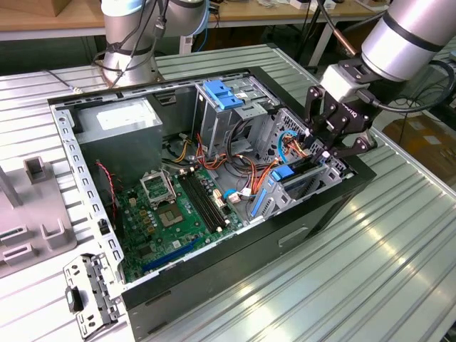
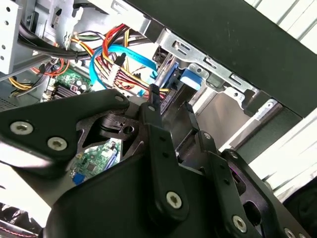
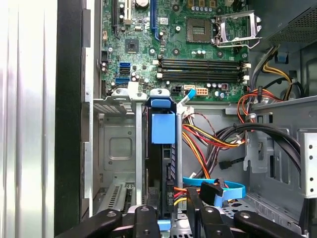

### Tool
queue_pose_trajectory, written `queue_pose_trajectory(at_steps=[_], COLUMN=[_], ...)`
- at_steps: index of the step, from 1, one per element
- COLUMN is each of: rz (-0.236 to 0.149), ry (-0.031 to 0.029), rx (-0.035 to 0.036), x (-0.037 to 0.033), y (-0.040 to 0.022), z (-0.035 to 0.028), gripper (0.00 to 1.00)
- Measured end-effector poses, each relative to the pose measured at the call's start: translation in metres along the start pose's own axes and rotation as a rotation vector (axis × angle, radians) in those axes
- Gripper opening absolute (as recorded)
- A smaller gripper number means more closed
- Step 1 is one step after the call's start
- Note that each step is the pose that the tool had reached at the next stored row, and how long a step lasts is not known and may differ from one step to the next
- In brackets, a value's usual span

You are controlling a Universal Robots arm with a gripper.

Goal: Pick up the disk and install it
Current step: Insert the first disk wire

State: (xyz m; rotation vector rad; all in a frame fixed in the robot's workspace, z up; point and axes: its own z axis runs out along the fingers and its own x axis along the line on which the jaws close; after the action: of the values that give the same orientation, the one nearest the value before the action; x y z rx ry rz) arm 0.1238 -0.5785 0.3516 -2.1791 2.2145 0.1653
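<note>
The gripper (image 1: 329, 148) is down at the front corner of the open computer case (image 1: 313, 214), its black fingers (image 3: 147, 225) part open on either side of the disk (image 3: 162, 173) (the blue carrier tab faces up), which stands on edge in the metal drive bay (image 3: 116, 148) beside the motherboard (image 1: 171, 214).

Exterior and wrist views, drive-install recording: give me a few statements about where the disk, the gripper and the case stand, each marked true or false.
1. The gripper is at the drive cage by the case's front end. True.
2. The disk stands on edge inside a bay slot. True.
3. The disk lies flat on the table outside the case. False: it is in the bay.
4. The computer case has its side panel on. False: it is open, motherboard exposed.
</note>
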Motion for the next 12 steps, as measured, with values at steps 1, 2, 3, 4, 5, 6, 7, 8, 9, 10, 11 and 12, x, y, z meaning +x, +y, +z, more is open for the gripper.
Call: queue_pose_trajectory(at_steps=[1, 2, 3, 4, 5, 6, 7, 8, 9, 10, 11, 12], rz=[0.000, -0.001, -0.001, -0.001, -0.001, -0.001, -0.001, -0.001, -0.001, 0.000, 0.000, 0.000], ry=[-0.0022, -0.0114, -0.0153, -0.0171, -0.0187, -0.0194, -0.0195, -0.0194, -0.0194, -0.0191, -0.0189, -0.0189], rx=[0.0000, -0.0002, -0.0003, -0.0004, -0.0009, -0.0018, -0.0029, -0.0043, -0.0051, -0.0058, -0.0061, -0.0063], x=[0.0000, 0.0000, 0.0000, 0.0000, 0.0000, 0.0002, 0.0003, 0.0005, 0.0009, 0.0011, 0.0013, 0.0014], y=[0.0000, 0.0000, 0.0000, 0.0000, -0.0001, -0.0002, -0.0004, -0.0005, -0.0006, -0.0006, -0.0007, -0.0007], z=[0.0000, -0.0001, 0.0000, 0.0003, 0.0011, 0.0021, 0.0032, 0.0045, 0.0054, 0.0061, 0.0064, 0.0067], gripper=[0.36, 0.36, 0.35, 0.29, 0.22, 0.16, 0.16, 0.11, 0.11, 0.11, 0.11, 0.11])
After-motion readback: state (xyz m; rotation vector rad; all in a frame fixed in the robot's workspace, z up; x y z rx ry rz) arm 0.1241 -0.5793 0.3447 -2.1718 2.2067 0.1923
